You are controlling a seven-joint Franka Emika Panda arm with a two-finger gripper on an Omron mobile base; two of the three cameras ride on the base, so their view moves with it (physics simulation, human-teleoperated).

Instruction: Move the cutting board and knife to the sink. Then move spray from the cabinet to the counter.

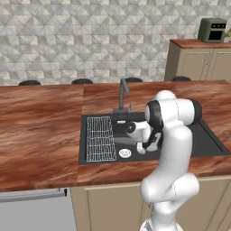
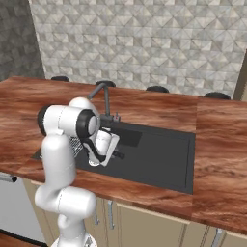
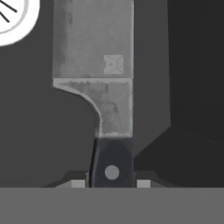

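Knife going into the sink

You're holding the knife (image 3: pixel 98 74) by its handle, gripper (image 3: pixel 110 183) clamped, low over the sink (image 1: pixel 207 144) floor, drain at 11 o'clock; next, release.

1 knife (image 3: pixel 94 65), 1 sink (image 1: pixel 207 144), 1 faucet (image 1: pixel 122 92), 1 rack (image 1: pixel 99 137).

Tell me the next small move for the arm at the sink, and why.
Probably open the gripper and let go of the knife. The hand view shows the fingers closed on its black handle, with the blade over the dark floor of the sink beside the white drain, so it looks low enough to release.
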